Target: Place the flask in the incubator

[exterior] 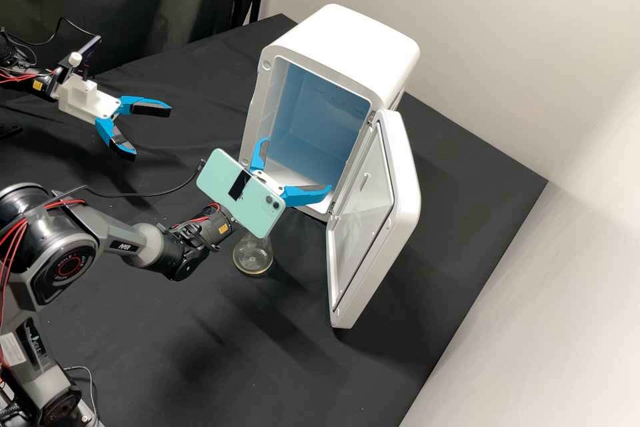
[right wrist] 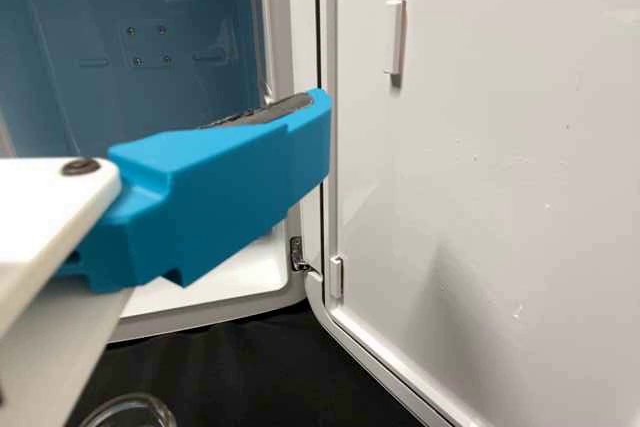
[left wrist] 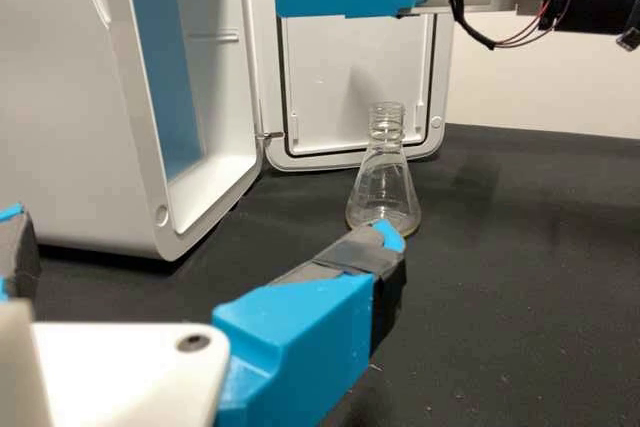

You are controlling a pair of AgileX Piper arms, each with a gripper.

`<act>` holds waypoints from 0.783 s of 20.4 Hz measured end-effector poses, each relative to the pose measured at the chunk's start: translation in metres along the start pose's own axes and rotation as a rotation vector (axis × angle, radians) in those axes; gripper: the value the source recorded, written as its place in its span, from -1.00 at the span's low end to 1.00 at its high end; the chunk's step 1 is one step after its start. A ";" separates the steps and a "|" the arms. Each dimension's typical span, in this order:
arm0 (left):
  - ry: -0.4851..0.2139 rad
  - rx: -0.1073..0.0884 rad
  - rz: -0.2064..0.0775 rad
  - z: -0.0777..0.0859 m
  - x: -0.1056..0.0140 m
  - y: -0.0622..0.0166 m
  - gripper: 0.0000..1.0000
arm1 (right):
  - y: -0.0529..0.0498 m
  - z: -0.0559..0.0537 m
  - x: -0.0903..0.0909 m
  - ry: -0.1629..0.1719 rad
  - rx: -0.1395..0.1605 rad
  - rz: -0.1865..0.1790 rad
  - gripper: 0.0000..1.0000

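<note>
Your flask (exterior: 253, 255) stands upright on the desk (exterior: 200, 347), just in front of the incubator (exterior: 347, 47) and beside its open door (exterior: 393, 200). Neither tool touches it. Your right tool (exterior: 297, 165) is spread wide and empty, above the flask at the incubator's mouth. Its tips seem to sit just at the opening, though depth is hard to judge from the high view. One of its fingers (right wrist: 220, 187) lies across the blue interior, close to the door hinge. Your left tool (exterior: 152, 131) hangs well apart from the incubator, also open and holding nothing, and it points toward the flask.
</note>
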 end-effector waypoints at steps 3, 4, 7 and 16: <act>0.005 -0.001 0.001 -0.001 0.000 0.0002 1.00 | 0.000 0.000 0.000 0.000 0.000 0.000 1.00; 0.005 -0.001 0.001 -0.001 0.000 0.0002 1.00 | 0.000 0.000 0.000 0.000 0.000 0.000 1.00; 0.005 -0.001 0.001 -0.001 0.000 0.0002 1.00 | 0.000 0.000 0.000 0.000 0.000 0.000 1.00; -0.010 0.000 -0.004 0.002 0.000 -0.0008 1.00 | -0.002 0.009 -0.018 -0.005 0.002 0.012 1.00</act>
